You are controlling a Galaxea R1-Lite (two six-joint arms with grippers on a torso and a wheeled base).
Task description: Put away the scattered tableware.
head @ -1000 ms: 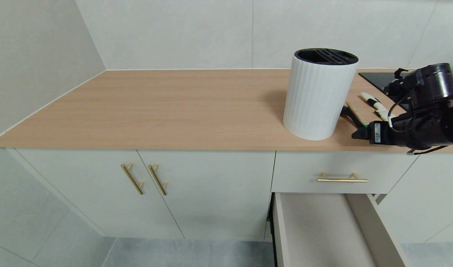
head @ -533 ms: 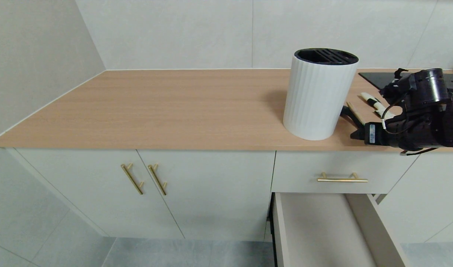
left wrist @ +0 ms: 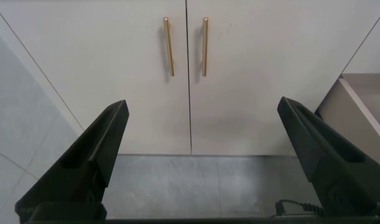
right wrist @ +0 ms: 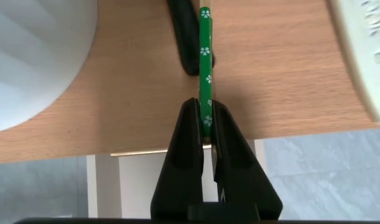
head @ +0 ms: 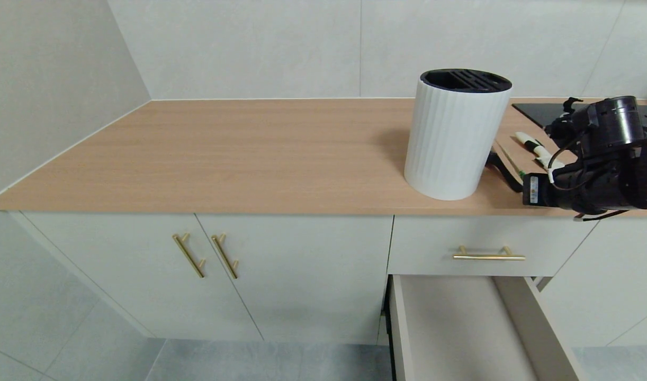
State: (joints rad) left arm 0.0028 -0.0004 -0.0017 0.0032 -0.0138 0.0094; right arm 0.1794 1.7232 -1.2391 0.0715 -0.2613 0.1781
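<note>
The right tool (right wrist: 206, 115) is clamped on the near end of a green chopstick (right wrist: 206, 56), one finger pressed against each side. It grips at the very tip, probably because that end lies at the edge of the tabletop (head: 249, 153), where the fingers can close without scraping the wood. The rest of the stick runs straight ahead of the tool, low over the tabletop; I cannot tell whether it touches. A black utensil (right wrist: 188, 37) lies just beside the stick's near part and is likely to be nudged if the stick is dragged rather than lifted. Close on the tool's left stands the white ribbed holder (head: 453, 137), its slotted top well above the tool, so the stick would need raising and turning upright to go in. Beyond the tool lies a white-handled utensil (head: 535, 148), and below it is an open drawer (head: 461, 328). The left tool (left wrist: 202, 106) hangs with its fingers apart, low before the cabinet doors (left wrist: 239, 93) — well apart from all this.
</note>
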